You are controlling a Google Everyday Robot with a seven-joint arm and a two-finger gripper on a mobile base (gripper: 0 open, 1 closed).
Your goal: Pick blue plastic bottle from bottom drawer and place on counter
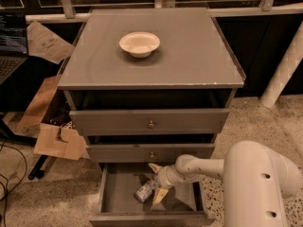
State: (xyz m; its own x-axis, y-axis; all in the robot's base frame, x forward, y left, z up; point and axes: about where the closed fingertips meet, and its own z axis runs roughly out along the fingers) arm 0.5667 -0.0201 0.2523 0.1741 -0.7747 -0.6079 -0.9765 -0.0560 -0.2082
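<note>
The bottom drawer (113, 197) is pulled open. The blue plastic bottle (143, 192) lies tilted on its grey floor, near the middle. My gripper (155, 181) reaches into the drawer from the right, with the arm coming in low. Its fingers (159, 196) are spread open, one above and one below the bottle's near end. The fingers do not clamp the bottle. The counter (189, 56) is the flat grey top of the cabinet, high above the drawer.
A white bowl (139, 43) stands on the counter, left of centre. The two upper drawers (150, 122) with round knobs sit partly out above the open drawer. Cardboard pieces (59, 143) lie on the floor at the left. A white post (281, 74) stands at the right.
</note>
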